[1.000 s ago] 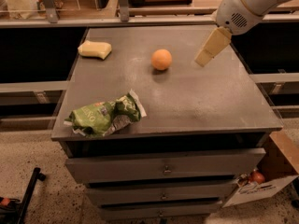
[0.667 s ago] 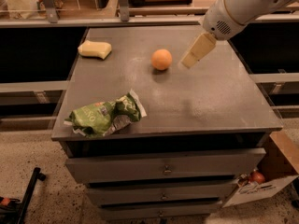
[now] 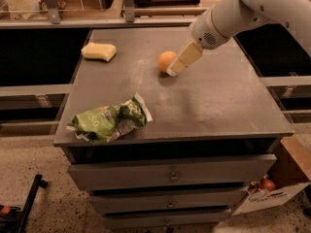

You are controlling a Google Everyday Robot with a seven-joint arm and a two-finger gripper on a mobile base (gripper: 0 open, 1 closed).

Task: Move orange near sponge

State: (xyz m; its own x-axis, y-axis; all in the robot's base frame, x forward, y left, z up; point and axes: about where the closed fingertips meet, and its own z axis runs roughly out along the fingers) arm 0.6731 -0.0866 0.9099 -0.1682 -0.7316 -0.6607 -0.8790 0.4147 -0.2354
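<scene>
The arm (image 3: 243, 11) sloped down from 2 o'clock. The end effector (image 3: 172, 70) sat just beside the orange (image 3: 165, 60), at its 3 o'clock; its closure state could not be determined.

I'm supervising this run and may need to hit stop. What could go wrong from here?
The gripper is right at the orange, on the side away from the sponge. Being round, the orange may roll away if nudged rather than grasped. The sponge lies close to the edge of the table, so an orange released there might roll over it.
</scene>
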